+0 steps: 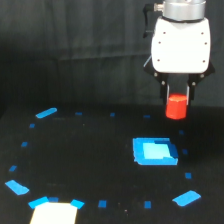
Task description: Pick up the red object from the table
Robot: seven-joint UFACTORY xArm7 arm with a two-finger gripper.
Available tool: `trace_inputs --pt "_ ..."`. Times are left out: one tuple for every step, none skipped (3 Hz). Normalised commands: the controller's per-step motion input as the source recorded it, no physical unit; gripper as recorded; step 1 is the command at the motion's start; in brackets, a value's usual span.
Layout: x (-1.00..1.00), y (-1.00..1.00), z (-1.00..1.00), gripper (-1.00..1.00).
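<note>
Exterior view. The tool (177,102), a white boxy housing under a silver wrist with short black fingers (168,95) pointing down, hangs at the upper right of the view. The fingers are clamped on the small solid red-orange block (176,107), one on each side of its upper part; the block's lower half protrudes below the fingertips. The block appears held clear of the wide flat black table (90,155), against the dark backdrop behind it. On the table below and slightly toward the view's left of the tool lies a flat bright blue square piece (154,151), well apart from the block. Small blue tape marks (102,204) dot the table in a rough ring, with larger blue strips (46,113) near the left and lower right. A pale cream patch (54,212) sits at the bottom edge, left of centre; its nature cannot be told.
</note>
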Motion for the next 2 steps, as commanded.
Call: trace_inputs --pt "0.06 0.15 0.86 -1.00" --pt "0.46 0.11 0.05 -1.00"
